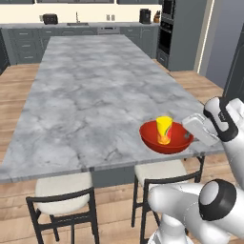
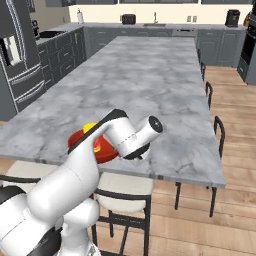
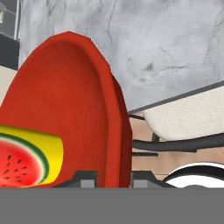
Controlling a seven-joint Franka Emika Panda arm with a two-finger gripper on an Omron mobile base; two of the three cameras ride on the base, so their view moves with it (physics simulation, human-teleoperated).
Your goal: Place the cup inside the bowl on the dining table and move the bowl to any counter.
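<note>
Hand view: cup (image 3: 28,157) sits in the bowl (image 3: 65,100), gripper (image 3: 113,177) fingers straddling its rim, grip uncertain; move to a counter (image 1: 28,26) remains.

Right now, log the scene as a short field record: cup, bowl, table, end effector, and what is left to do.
cup: the cup stands upright inside the bowl
bowl: the bowl, red, is at the near edge of the dining table, above a stool
end effector: the end effector straddles the bowl's rim, one finger inside and one outside; whether it has clamped is uncertain
counter: the counter runs along the far wall
remaining: cup step done; bowl not yet moved to a counter
</note>
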